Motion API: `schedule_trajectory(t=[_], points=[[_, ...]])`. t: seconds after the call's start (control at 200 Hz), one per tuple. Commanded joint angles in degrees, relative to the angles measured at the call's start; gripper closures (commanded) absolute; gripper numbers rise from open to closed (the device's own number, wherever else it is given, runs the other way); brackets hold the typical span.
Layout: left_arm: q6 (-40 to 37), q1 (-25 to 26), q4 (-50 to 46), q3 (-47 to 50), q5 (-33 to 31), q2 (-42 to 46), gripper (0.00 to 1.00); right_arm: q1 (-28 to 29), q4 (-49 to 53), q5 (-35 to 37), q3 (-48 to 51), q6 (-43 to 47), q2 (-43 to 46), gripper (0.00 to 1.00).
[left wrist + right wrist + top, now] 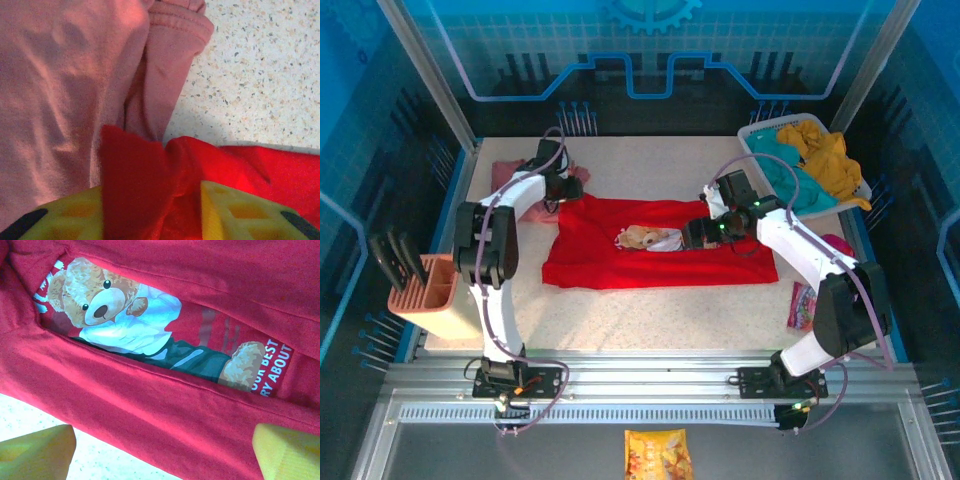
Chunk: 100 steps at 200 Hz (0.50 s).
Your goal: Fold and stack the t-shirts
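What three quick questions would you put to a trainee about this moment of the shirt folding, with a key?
1. Short answer: which print shows between the folded-in sides of the red t-shirt?
2. Pick one: the cloth between the fingers of the left gripper is A pink, B red, C teal.
3. True or false: the right gripper is clamped on a yellow garment.
Key: 1 a teddy bear print; 2 B; 3 false, its jaws stand open over the red t-shirt.
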<state>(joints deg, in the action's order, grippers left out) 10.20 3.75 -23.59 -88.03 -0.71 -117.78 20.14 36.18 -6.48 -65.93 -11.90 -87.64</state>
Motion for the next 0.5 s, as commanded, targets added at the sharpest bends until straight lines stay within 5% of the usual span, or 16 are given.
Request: schedule_trajectory(t=[0.0,0.19,0.495], points=[[1.9,0.4,2.1,-0.4,1.0,1.0,0.76,-0.5,1.4,0.2,0.5,0.8,1.5,0.08],[1.0,3.2,1.8,0.0,-0.5,3.1,1.0,-0.6,1.6,0.6,0.5,0.7,1.6,0.08],[2.9,7.5,1.1,-1.7,2.4,1.4,1.0,-1.3,1.4,1.0,1.6,0.7,2.8,0.08]])
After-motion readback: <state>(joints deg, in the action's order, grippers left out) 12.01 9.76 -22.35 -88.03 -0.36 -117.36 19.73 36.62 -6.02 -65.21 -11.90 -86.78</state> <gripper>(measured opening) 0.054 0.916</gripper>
